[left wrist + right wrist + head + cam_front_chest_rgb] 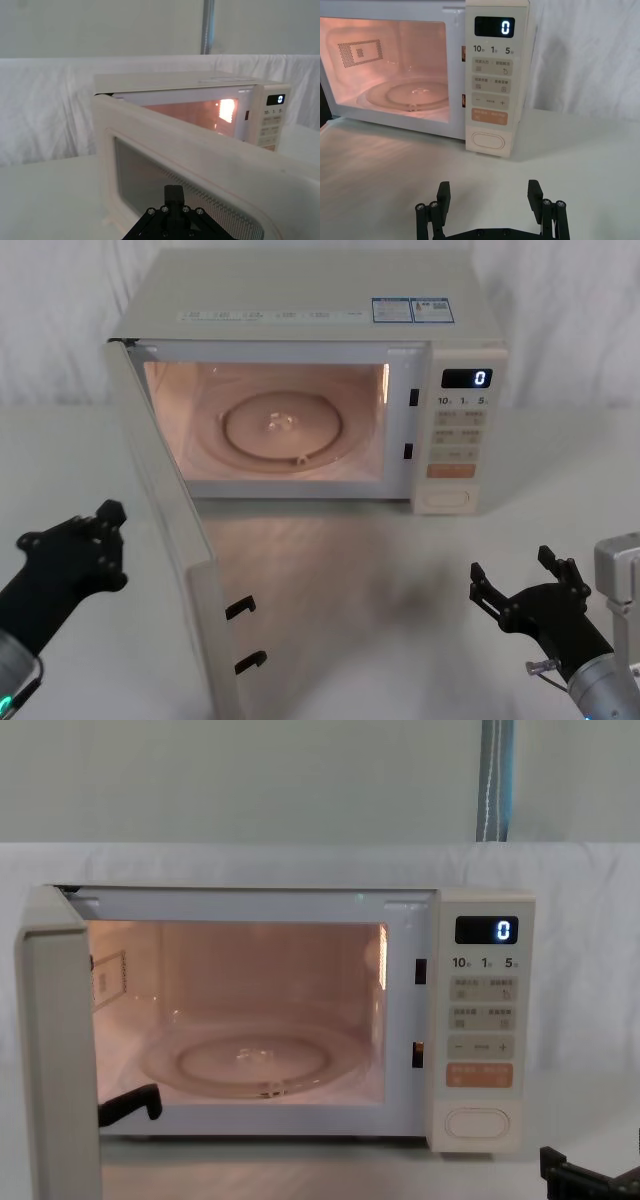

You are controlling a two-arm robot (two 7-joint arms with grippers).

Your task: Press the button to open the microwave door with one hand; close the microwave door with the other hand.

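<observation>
From the head view, the microwave [310, 380] sits at the back of the white table [400, 620]. The microwave door [170, 540] swings wide open toward the robot, hinged on the microwave's left side. Two black hooks stick out of the door's edge. A warm light glows inside, and a round glass plate [283, 428] lies on the floor of the microwave. The button [444, 500] is at the bottom of the control panel, just under an orange key [450, 470]. The display [466, 378] at the top shows a 0. The left gripper [75, 545] is on the outer side of the open door, near it but not touching. I cannot tell if its jaws are apart or together. The right gripper [520, 585] is in front of the microwave, well back from the button, with its jaws apart and nothing between them.

From the left wrist view, the left gripper [173, 212] faces the outside of the door [200, 165], right by its window. The lit inside of the microwave [200, 105] shows behind the door.

From the right wrist view, the right gripper [490, 197] has its jaws wide apart. It points at the button [488, 141], which is well ahead of it across the table [570, 165].

From the chest view, the door [55, 1050] stands open at the microwave's left side. The button [477, 1122] is at the microwave's lower right corner. A bit of the right gripper [575, 1175] peeks in below the button and to its right.
</observation>
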